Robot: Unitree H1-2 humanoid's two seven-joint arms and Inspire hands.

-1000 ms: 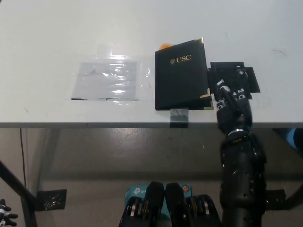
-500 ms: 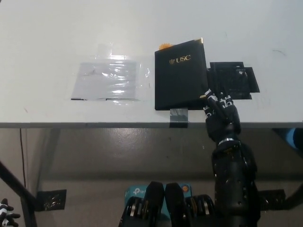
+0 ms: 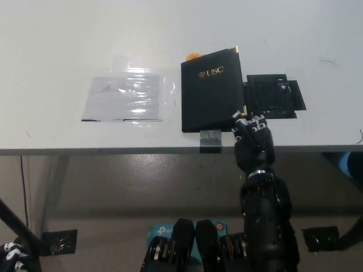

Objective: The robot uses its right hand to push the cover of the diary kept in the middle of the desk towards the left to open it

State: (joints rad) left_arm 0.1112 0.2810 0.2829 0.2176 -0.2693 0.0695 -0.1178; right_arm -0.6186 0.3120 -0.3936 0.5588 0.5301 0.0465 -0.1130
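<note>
You're looking at a white surface point(image 3: 68, 51) that fills the upper half of the head view, its front edge running across about mid-frame, with grey floor below it. The black right arm point(image 3: 264, 226) comes up from the bottom right and reaches the front edge. The diary point(image 3: 211, 90) lies closed near the middle of the surface, close to the front edge: black cover, gold "USC" lettering near its top, gold corner caps, slightly rotated. Left of it, apart from it, a clear plastic sheet point(image 3: 125, 96) lies flat. Just right of the diary, touching or nearly touching its right edge, sits a black patch point(image 3: 273, 95) of tape or mat; can't tell which. Your right hand point(image 3: 250, 135) is at the diary's lower right corner, fingertips point(image 3: 240, 120) over or on that corner, palm hanging past the surface edge. Fingers are nearly fully open, not wrapped around anything; whether they actually touch the cover I can't tell. A small strip of silver tape point(image 3: 211, 136) sits at the diary's bottom edge, just left of the hand. A bit of orange point(image 3: 194, 56) peeks out behind the diary's top left corner. Left hand point(image 3: 12, 254) is only a sliver at the bottom left corner, well below the surface; grip state can't be made out.
</note>
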